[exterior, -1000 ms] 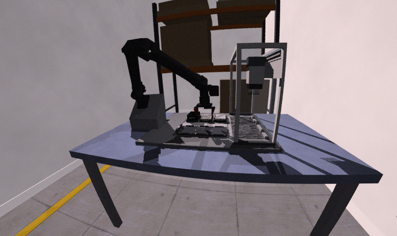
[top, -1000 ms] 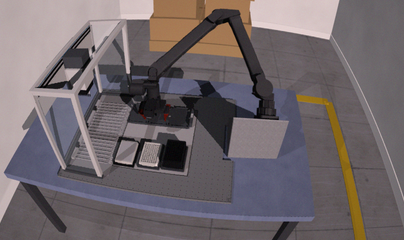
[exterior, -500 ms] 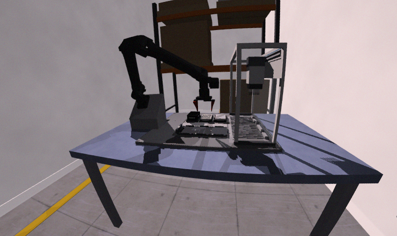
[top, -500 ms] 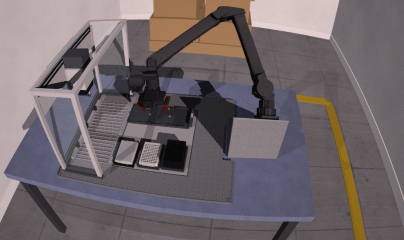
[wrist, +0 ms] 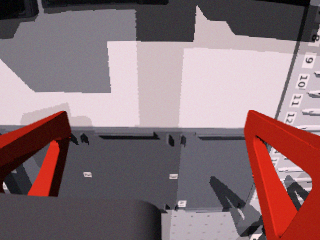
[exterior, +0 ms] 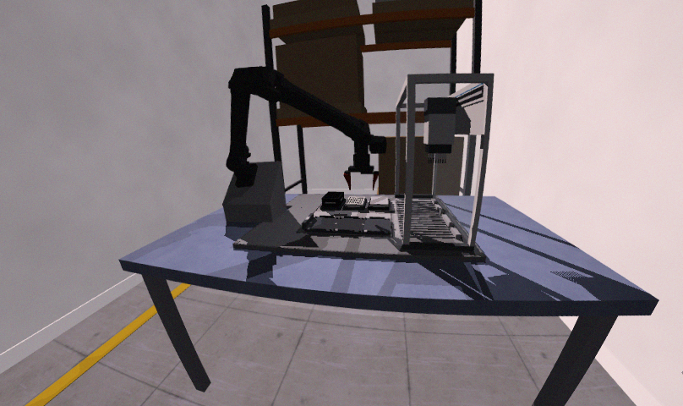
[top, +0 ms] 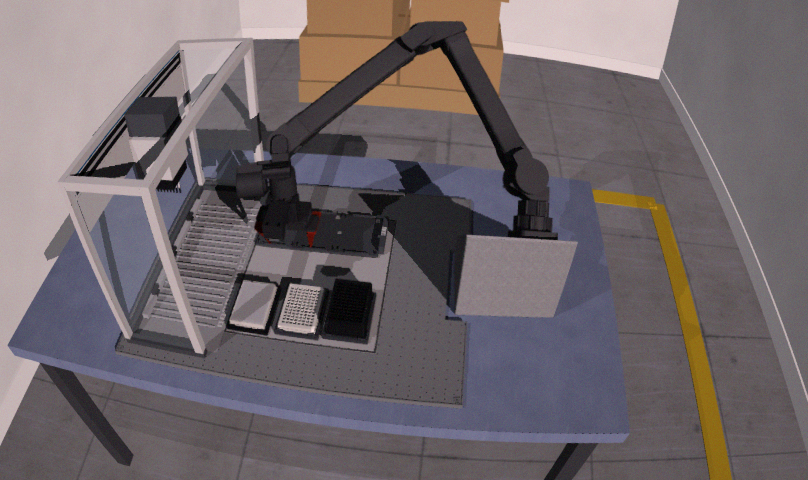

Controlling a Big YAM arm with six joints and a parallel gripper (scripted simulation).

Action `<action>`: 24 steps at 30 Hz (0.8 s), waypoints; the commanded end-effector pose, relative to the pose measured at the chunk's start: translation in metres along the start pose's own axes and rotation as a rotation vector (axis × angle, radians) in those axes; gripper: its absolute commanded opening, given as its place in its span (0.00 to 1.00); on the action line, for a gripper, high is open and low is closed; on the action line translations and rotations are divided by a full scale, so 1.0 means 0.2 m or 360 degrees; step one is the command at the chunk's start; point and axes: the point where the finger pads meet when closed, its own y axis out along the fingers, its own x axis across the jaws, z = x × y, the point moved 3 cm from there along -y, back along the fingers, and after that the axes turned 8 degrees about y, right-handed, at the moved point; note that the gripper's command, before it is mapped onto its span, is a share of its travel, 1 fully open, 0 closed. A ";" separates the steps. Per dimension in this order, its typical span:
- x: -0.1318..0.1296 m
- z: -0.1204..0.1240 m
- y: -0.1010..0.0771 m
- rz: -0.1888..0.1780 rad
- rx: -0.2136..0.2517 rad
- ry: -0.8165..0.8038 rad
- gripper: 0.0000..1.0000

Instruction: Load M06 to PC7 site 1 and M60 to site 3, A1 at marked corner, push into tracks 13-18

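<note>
Gripper (exterior: 361, 177) raised above the plate carrier PC7 (top: 351, 233), red fingers spread fully apart, nothing between them. Carrier lying dark and flat on the light apron (top: 289, 261), toward the far edge of the table (top: 515, 380), in front of the ribbed loading rails RAILS (top: 209, 261) under the white frame (top: 152, 231) at the left end. All three carrier sites seemingly bare, though part hidden by the wrist. Nests in a row toward the near edge: 384-well plate M60 (top: 253, 303) beside the rails, 96-well plate M06 (top: 301, 308) in the middle, black deep-well block M09 (top: 350, 308) at the right. Track numbers visible on the apron in the wrist view.
</note>
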 end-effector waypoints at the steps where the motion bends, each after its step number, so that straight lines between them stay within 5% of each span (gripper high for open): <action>1: -0.11 -0.14 -0.12 0.0075 -0.0030 0.0035 1.00; 21: -0.33 -0.70 -0.07 0.0079 -0.0036 0.0035 1.00; 24: -0.33 -0.71 -0.07 0.0080 -0.0035 0.0035 1.00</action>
